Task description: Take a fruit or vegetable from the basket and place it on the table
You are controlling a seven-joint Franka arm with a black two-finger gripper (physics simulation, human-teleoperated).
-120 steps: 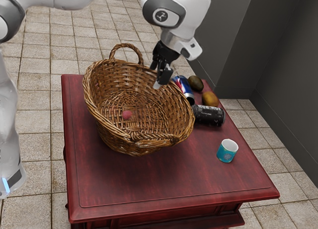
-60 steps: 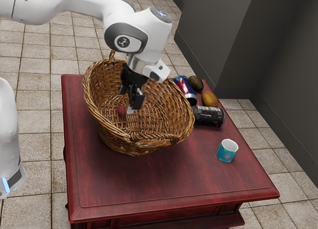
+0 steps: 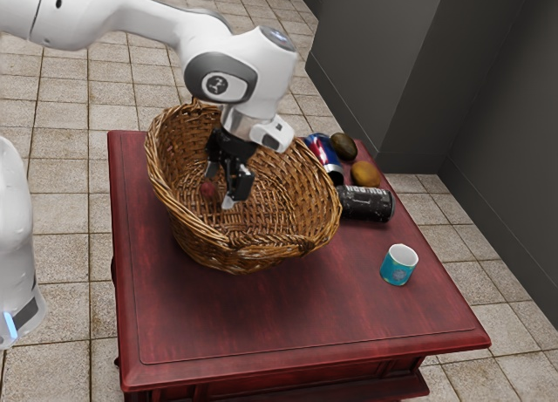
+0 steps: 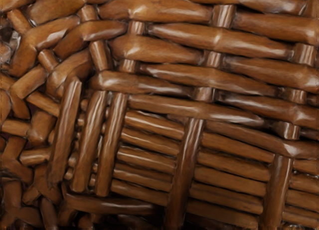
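Floor [image 3: 65,367] with pale squares spreads out under us, and a dark gray wall [image 3: 392,62] stands at the exterior view's upper right. The red table [image 3: 296,319] comes next in size. Our big white arm [image 3: 105,14] comes in from the exterior view's upper left and bends down over the table. Under our hand sits a big brown basket [image 3: 283,245], made of woven sticks, with an open top. In the wrist view we see its sticks up close, going over and under each other.

Our black pincer [image 3: 219,190] points down inside the basket. Its two fingers are apart, and they are not clamped on anything.

Just beside the basket, two cans lie on their sides on the table: a black one [image 3: 366,204], and a blue, red and silver one [image 3: 323,157]. A little blue-green cup [image 3: 398,266], white inside, stands up by itself, nearer the front of the table. A yellow-brown round food [image 3: 365,174] and a dark brown one [image 3: 343,146] sit near the cans.

Smallest of all is the round red fruit [image 3: 207,189]. It is in the basket, right by our fingers; we cannot tell if they touch it.
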